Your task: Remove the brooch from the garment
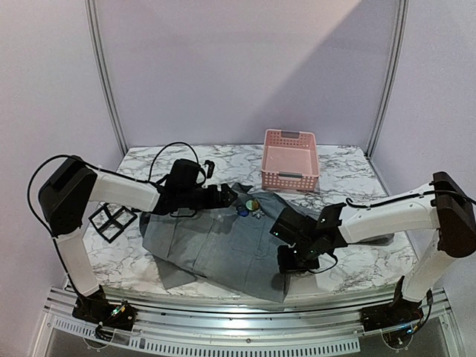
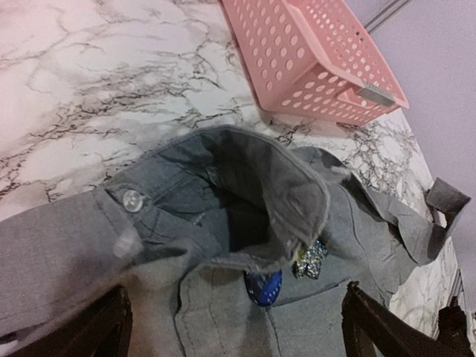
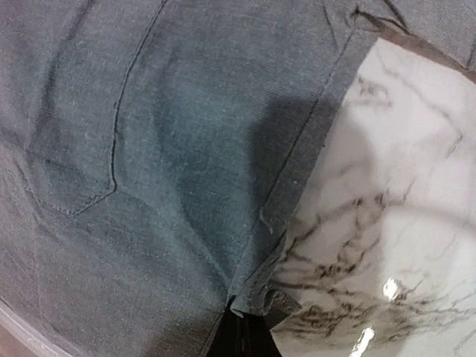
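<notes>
The grey garment (image 1: 216,249) lies spread on the marble table, collar toward the back. Under the collar (image 2: 282,186) sits a blue oval brooch (image 2: 264,287) with white dots, and a glittery piece (image 2: 310,260) is beside it. The top view shows both (image 1: 243,211) near the collar. My left gripper (image 2: 238,335) hovers open just before the collar (image 1: 227,198), one finger on each side of the brooch. Nothing is between them. My right gripper (image 3: 245,331) is shut on the garment's folded edge (image 3: 279,294), at the shirt's right side (image 1: 288,262).
A pink perforated basket (image 1: 290,158) stands at the back, just beyond the collar (image 2: 312,59). A black wire frame (image 1: 111,220) lies at the left of the table under the left arm. Bare marble (image 3: 387,223) shows to the right of the garment's edge.
</notes>
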Available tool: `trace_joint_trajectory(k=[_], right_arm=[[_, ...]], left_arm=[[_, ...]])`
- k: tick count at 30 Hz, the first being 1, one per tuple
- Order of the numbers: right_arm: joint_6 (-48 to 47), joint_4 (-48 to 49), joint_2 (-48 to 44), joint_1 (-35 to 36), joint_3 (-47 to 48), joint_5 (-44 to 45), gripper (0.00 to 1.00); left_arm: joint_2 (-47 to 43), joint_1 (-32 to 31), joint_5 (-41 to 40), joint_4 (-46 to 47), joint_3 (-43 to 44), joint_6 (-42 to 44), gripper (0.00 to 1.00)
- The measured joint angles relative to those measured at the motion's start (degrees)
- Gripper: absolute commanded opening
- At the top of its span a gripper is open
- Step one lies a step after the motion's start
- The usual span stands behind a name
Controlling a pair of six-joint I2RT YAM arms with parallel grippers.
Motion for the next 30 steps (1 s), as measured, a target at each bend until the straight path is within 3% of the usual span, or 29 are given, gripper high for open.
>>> trace_joint_trajectory(k=[4, 16, 25, 30], right_arm=[[2.45, -1.95, -1.05, 2.27, -0.63, -1.07, 0.00], [0.63, -6.99, -3.41, -0.33, 5.42, 3.54, 0.56], [-10.08, -4.11, -7.19, -12.07, 6.93, 6.71, 0.73], [-17.00, 0.02, -7.17, -18.95, 6.86, 6.84, 0.77]], left_arm=[[0.66, -0.28, 0.00, 0.00, 0.00, 0.11, 0.98], [0.79, -1.68, -1.49, -3.37, 1.16, 2.64, 0.98], [-0.59, -5.49, -9.73, -13.99, 14.08, 11.30, 1.00], [1.99, -5.57, -11.21, -18.56, 21.31, 13.05, 1.00]])
